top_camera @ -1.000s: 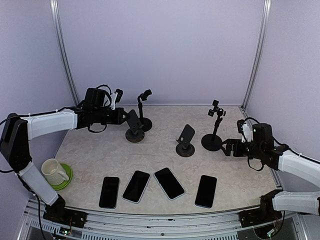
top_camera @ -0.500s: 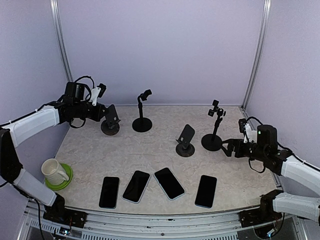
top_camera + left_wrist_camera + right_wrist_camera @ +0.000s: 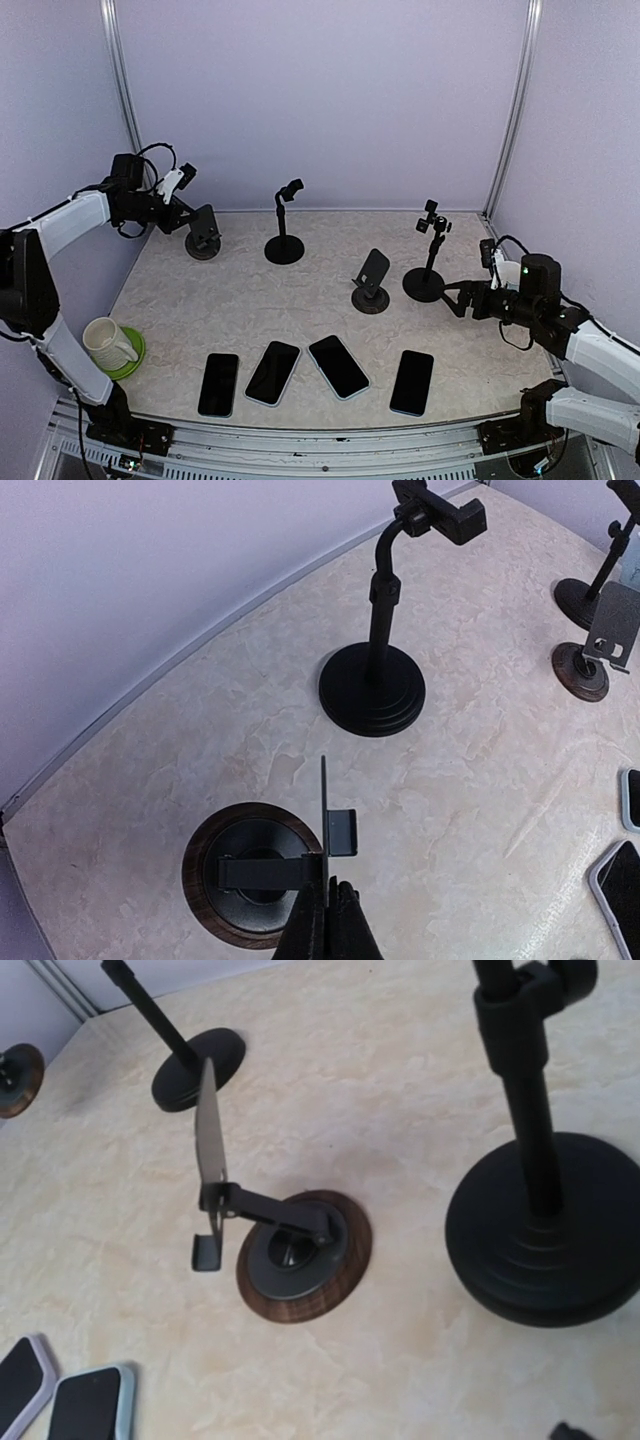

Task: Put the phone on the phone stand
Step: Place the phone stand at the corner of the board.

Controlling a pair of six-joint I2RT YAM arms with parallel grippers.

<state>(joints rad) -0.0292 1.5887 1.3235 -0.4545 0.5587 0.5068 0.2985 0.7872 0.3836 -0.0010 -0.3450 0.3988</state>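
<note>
Several dark phones lie flat in a row near the front: (image 3: 218, 384), (image 3: 273, 372), (image 3: 338, 366), (image 3: 411, 382). My left gripper (image 3: 193, 222) is at the back left corner, shut on the thin upright plate (image 3: 324, 805) of a phone stand with a round wood-rimmed base (image 3: 215, 920); its fingers (image 3: 345, 930) pinch the plate edge. A second plate stand (image 3: 372, 281) stands mid-table and also shows in the right wrist view (image 3: 300, 1255). My right gripper (image 3: 458, 298) hovers low to its right, open and empty; only a tip of one finger (image 3: 570, 1430) shows.
A black gooseneck stand (image 3: 285, 245) stands at the back centre and shows in the left wrist view (image 3: 372, 685). A black clamp stand (image 3: 430, 272) is just left of my right gripper. A white mug on a green saucer (image 3: 108, 345) sits at the front left. Walls close the back and sides.
My left gripper has carried the wood-based stand from near the gooseneck stand leftward to the back left corner. My right arm has barely shifted. The phones have not moved.
</note>
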